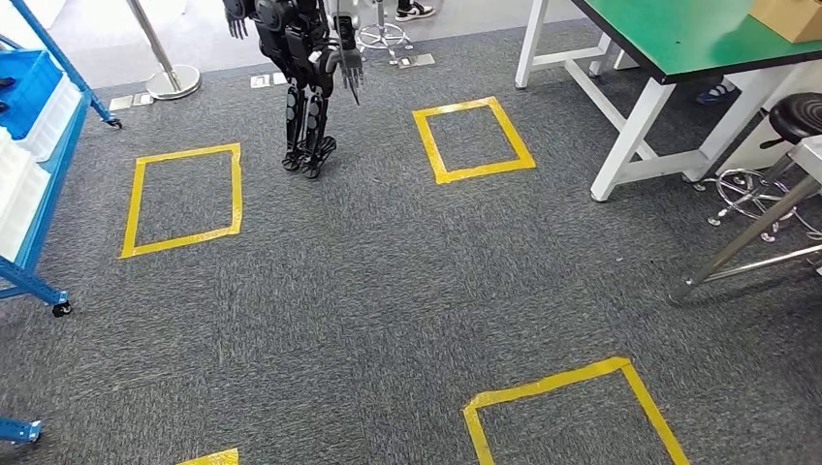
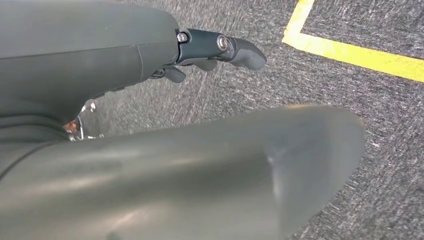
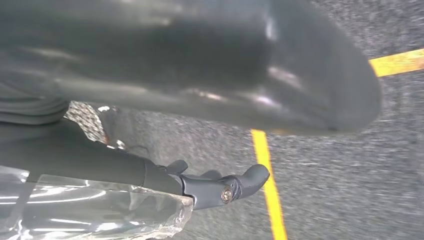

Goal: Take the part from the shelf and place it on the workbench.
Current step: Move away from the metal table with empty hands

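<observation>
From the head view, grey carpet [image 1: 388,291] marked with yellow tape squares [image 1: 473,139] spreads out; a blue shelf [image 1: 39,145] sits at the left edge, the green-topped workbench [image 1: 679,39] in the upper right, and another dark humanoid robot [image 1: 305,77] stands at upper centre. The left wrist view adds the left hand [image 2: 210,50], fingers loosely extended above the carpet, holding nothing. The right wrist view brings in what the others lack: the right hand [image 3: 200,187] holding nothing, with crinkled clear plastic at lower left of that frame.
</observation>
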